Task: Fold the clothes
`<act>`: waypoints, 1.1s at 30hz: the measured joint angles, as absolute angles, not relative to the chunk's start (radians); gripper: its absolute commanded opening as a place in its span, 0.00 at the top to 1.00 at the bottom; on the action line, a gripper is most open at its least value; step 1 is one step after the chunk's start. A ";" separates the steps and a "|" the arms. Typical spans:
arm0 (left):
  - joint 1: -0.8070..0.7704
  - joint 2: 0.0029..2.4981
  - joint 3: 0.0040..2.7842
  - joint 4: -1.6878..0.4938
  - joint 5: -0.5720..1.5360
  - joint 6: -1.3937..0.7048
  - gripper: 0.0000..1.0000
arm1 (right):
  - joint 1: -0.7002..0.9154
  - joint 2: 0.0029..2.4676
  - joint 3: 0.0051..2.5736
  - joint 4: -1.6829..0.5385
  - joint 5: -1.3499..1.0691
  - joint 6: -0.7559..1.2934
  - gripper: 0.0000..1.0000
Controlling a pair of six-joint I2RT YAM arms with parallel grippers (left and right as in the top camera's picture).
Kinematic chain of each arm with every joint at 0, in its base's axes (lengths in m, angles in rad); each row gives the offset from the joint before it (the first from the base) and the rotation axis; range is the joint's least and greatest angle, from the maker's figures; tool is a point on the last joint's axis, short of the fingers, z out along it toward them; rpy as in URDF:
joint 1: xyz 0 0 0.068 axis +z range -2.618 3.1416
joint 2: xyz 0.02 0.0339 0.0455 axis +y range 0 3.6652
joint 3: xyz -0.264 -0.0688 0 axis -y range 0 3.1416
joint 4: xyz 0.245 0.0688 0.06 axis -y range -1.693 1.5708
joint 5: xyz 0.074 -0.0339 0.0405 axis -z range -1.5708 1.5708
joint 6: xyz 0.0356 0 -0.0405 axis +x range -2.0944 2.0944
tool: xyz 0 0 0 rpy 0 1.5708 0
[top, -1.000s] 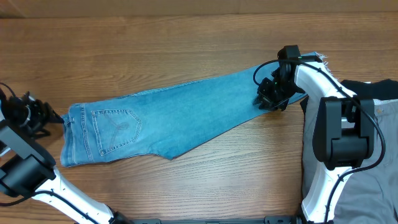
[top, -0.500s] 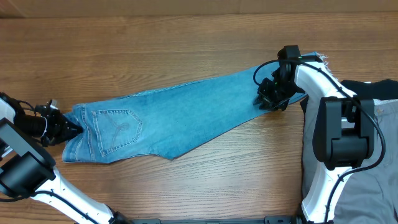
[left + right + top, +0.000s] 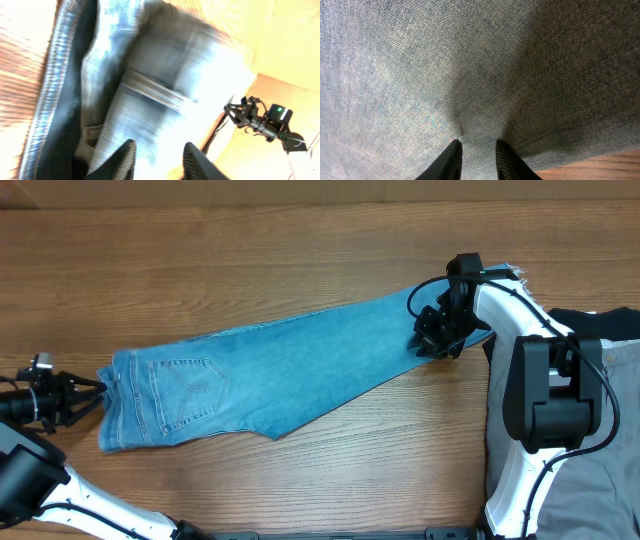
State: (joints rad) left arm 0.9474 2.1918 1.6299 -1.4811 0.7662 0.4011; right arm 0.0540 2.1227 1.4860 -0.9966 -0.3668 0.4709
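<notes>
Blue denim takes the middle of the scene: the jeans (image 3: 300, 365) lie flat on the table (image 3: 300, 240), folded along their length so that one leg covers the other. They run in a slant from the waistband (image 3: 108, 405) at the near left to the frayed hem (image 3: 515, 273) at the far right. A stitched back pocket (image 3: 185, 390) faces up near the waist end.

The right gripper (image 3: 435, 340) is pressed on the leg just before the hem. In its wrist view the gripper (image 3: 477, 150) stands a little open on the jeans (image 3: 470, 65), and the cloth lies unpinched beneath the gap between the two black fingers (image 3: 451, 160).

The left gripper (image 3: 85, 392) is raised a little at the left edge of the table, its tip just beside the waistband. In its wrist view the fingers (image 3: 125, 155) stand apart over the jeans (image 3: 165, 75). This picture is much blurred, so it only seems that they hold nothing.

At the right edge, beside the base of the right arm, lie grey trousers (image 3: 615, 480), and a black garment (image 3: 610, 325) is behind them, partly hidden by the arm. The table is brown wood with long grain. A paler strip runs along its far edge.
</notes>
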 measured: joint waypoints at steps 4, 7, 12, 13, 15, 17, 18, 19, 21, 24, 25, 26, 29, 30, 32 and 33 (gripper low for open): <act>0.941 2.192 1.632 -1.484 0.775 0.403 0.62 | 0.054 2.123 1.486 -0.997 -0.367 0.471 0.73; 0.919 2.192 1.632 -1.448 0.743 0.392 0.60 | 0.054 2.123 1.486 -0.997 -0.367 0.471 0.73; 0.884 2.192 1.625 -1.385 0.656 0.347 0.44 | 0.054 2.123 1.486 -0.998 -0.367 0.471 0.74; 0.875 2.192 1.617 -1.378 0.636 0.342 0.41 | 0.054 2.123 1.486 -0.998 -0.367 0.471 0.73; 0.864 2.192 1.605 -1.365 0.614 0.335 0.36 | 0.054 2.123 1.486 -0.999 -0.367 0.471 0.73; 0.857 2.192 1.599 -1.364 0.597 0.331 0.31 | 0.054 2.123 1.486 -1.000 -0.367 0.471 0.73; 0.857 2.192 1.598 -1.362 0.592 0.331 0.29 | 0.054 2.123 1.486 -0.999 -0.367 0.471 0.73; 0.857 2.192 1.597 -1.356 0.586 0.329 0.26 | 0.054 2.123 1.486 -0.999 -0.367 0.471 0.73; 0.857 2.192 1.597 -1.351 0.579 0.328 0.21 | 0.054 2.123 1.486 -0.999 -0.367 0.470 0.73; 0.857 2.192 1.597 -1.347 0.579 0.337 0.18 | 0.054 2.123 1.486 -0.999 -0.367 0.471 0.73; 0.857 2.192 1.597 -1.348 0.587 0.348 0.18 | 0.054 2.123 1.486 -0.999 -0.367 0.471 0.73; 0.857 2.192 1.597 -1.351 0.595 0.362 0.18 | 0.054 2.123 1.486 -0.999 -0.366 0.471 0.73; 0.856 2.192 1.597 -1.380 0.637 0.420 0.19 | 0.054 2.123 1.486 -0.999 -0.367 0.471 0.73; 0.853 2.192 1.597 -1.382 0.643 0.429 0.21 | 0.054 2.123 1.486 -0.998 -0.367 0.471 0.73; 0.846 2.192 1.596 -1.407 0.659 0.458 0.23 | 0.054 2.123 1.486 -0.998 -0.367 0.471 0.73; 0.844 2.192 1.596 -1.418 0.664 0.472 0.25 | 0.054 2.123 1.486 -0.998 -0.367 0.471 0.73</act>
